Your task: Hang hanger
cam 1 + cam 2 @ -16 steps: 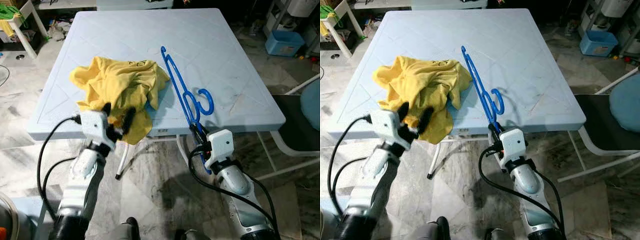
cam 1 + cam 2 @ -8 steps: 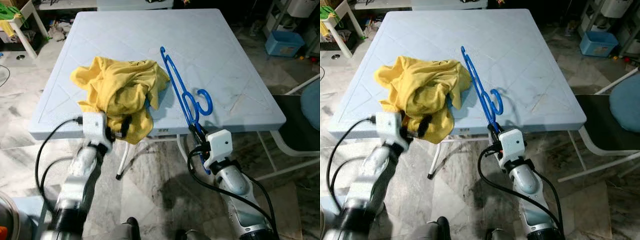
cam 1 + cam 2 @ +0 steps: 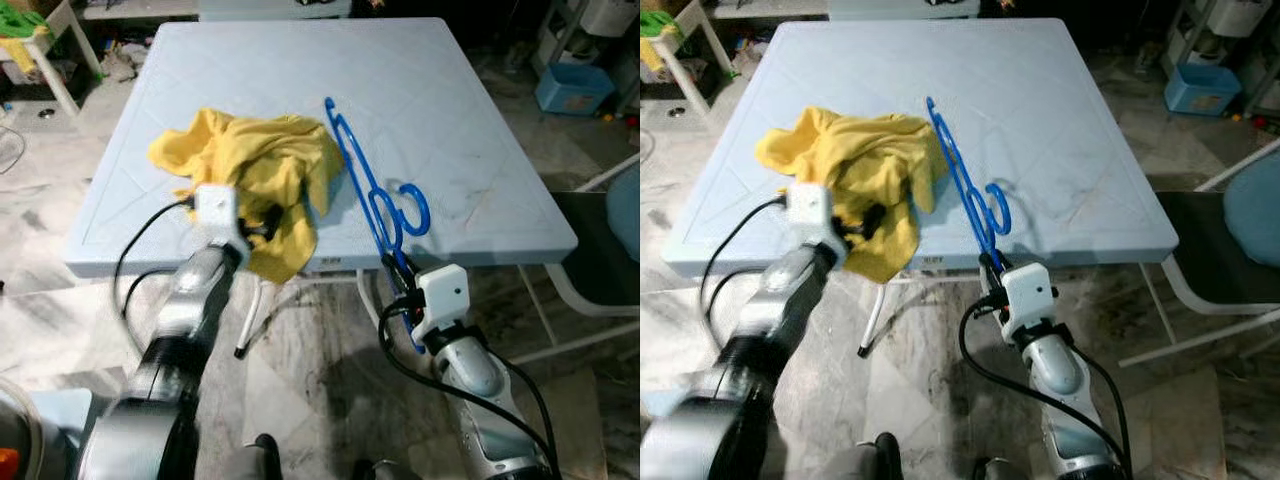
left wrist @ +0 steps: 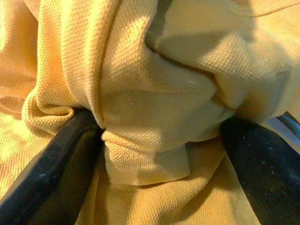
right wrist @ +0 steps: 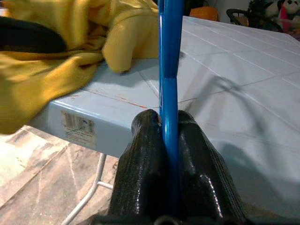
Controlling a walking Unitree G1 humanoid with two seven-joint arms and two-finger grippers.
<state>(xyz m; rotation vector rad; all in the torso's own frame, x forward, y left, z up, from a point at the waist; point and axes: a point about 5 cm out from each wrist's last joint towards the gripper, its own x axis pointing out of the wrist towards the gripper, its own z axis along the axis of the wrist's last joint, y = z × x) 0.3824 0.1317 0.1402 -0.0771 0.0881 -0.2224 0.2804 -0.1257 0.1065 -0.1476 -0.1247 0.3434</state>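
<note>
Since a second ago, the left gripper [image 3: 262, 222] is being seen pushed forward and down into the yellow shirt [image 3: 262, 170], and the shirt's near side is being bunched more tightly than before. In the left wrist view, the two black fingers [image 4: 51, 176] are being shown spread to either side of a thick fold of the yellow cloth, which is being pressed between them. The shirt is being left crumpled on the near left part of the light blue table [image 3: 450, 120], with one flap hanging over the front edge. The blue hanger [image 3: 365, 185] is being held where it was, by the right gripper [image 3: 399, 272] at the table's front edge. Its fingers [image 5: 145, 164] are being kept closed tightly on the hanger's thin blue bar. The hanger is being held slanted up over the tabletop, just beside the shirt, its hook curling toward the right.
</note>
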